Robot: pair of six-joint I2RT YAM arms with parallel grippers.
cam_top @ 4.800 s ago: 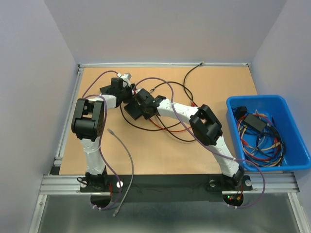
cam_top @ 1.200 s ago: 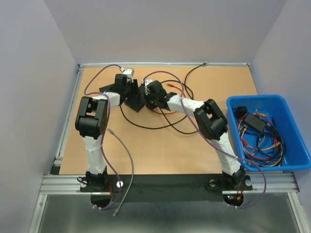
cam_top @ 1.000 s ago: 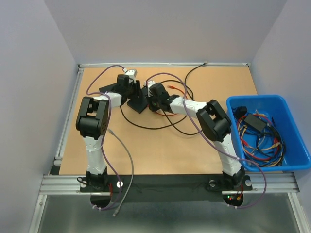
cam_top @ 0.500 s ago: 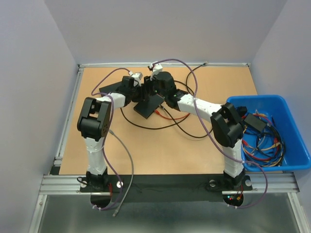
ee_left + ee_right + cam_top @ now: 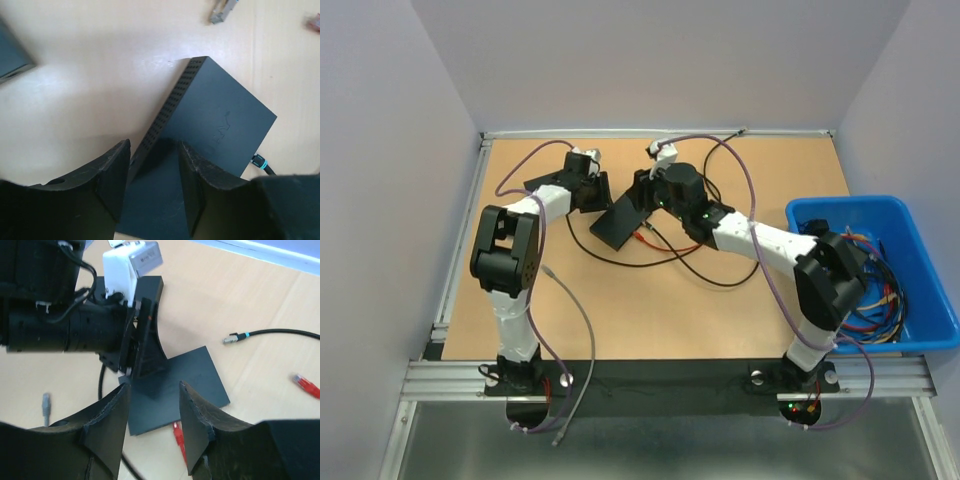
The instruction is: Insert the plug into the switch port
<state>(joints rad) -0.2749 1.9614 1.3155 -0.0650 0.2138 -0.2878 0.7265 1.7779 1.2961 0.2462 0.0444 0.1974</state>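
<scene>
The switch [image 5: 618,222] is a flat black box on the tan table, with a perforated side [image 5: 165,110]. My left gripper [image 5: 154,145] stands open over its back left edge; one finger [image 5: 112,175] is beside the perforated side and the other is above the top face. In the right wrist view its fingers [image 5: 145,355] come down onto the switch [image 5: 190,385]. My right gripper [image 5: 154,387] hangs open above the switch, holding nothing. A red plug [image 5: 177,432] lies with its tip at the switch's edge; I cannot tell whether it sits in a port.
A blue bin [image 5: 910,215] of cables stands at the right. A second black box [image 5: 545,182] lies behind the left gripper. Around the switch lie a teal-ringed black cable plug [image 5: 235,338], a loose red plug [image 5: 306,385], a grey plug [image 5: 46,405] and black cable loops [image 5: 670,265].
My right gripper has opened and drawn back up, away from the switch. The switch has shifted slightly toward the right. The left gripper stays at the switch.
</scene>
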